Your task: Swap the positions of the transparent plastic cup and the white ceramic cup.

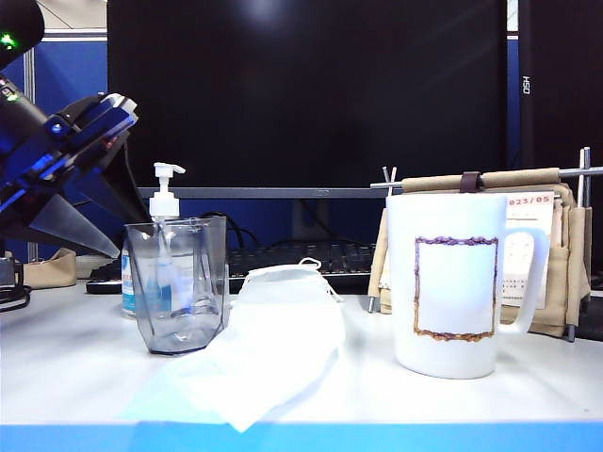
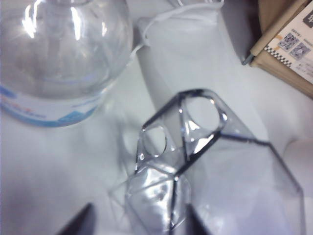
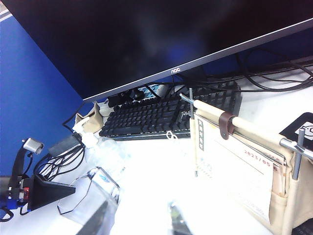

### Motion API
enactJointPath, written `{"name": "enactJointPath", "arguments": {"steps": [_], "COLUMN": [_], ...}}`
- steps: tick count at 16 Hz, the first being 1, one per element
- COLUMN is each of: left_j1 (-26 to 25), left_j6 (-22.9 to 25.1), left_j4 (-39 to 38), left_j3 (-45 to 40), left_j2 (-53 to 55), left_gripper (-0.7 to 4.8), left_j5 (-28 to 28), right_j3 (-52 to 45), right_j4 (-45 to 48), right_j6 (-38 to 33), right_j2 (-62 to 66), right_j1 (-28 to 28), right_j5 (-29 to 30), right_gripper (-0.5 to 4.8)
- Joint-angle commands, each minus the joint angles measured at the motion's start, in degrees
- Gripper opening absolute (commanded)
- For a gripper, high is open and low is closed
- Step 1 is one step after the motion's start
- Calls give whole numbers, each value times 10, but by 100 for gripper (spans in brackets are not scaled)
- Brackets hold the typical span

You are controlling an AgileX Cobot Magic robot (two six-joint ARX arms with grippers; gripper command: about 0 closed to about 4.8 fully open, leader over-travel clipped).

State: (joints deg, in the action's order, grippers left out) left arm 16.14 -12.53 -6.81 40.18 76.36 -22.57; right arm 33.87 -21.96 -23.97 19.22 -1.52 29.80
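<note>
transparent plastic cup (image 2: 195, 166) seemingly between left jaws (apart)

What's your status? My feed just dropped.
Left gripper open, fingers either side of transparent plastic cup. Right gripper open, empty. White ceramic cup untouched at right. Face mask lies between the cups.

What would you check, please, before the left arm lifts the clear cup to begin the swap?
1. Left gripper at the transparent plastic cup: ok, its fingertips flank the cup.
2. Grip closed on the cup: not ok, the fingertips are still apart.
3. Cup upright on the table: ok.
4. Face mask beside the cup's base: not ok, it may touch and drag.
5. Sanitizer bottle close behind the cup: not ok, tight clearance.
6. Right gripper away from the white ceramic cup: ok, holding nothing.
</note>
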Motion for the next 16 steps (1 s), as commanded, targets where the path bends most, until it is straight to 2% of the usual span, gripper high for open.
{"name": "enactJointPath", "arguments": {"steps": [1, 7, 9, 13, 16], "left_j1": [3, 6, 6, 6, 6], "left_j6": [-2, -2, -4, -13, -14], "left_j4": [22, 16, 12, 12, 19], "left_j3": [3, 3, 3, 3, 3], "left_j2": [-1, 0, 4, 17, 17], "left_gripper": [204, 205, 205, 201, 54], "left_j5": [-21, -48, -80, -87, -87], "right_j3": [3, 3, 3, 3, 3], "right_j4": [7, 7, 7, 7, 1], "right_j6": [2, 5, 5, 5, 5], "right_j2": [0, 0, 0, 0, -1], "right_j1": [1, 1, 1, 1, 1], "right_j5": [3, 3, 3, 3, 3], "right_gripper": [149, 149, 149, 149, 149]}}
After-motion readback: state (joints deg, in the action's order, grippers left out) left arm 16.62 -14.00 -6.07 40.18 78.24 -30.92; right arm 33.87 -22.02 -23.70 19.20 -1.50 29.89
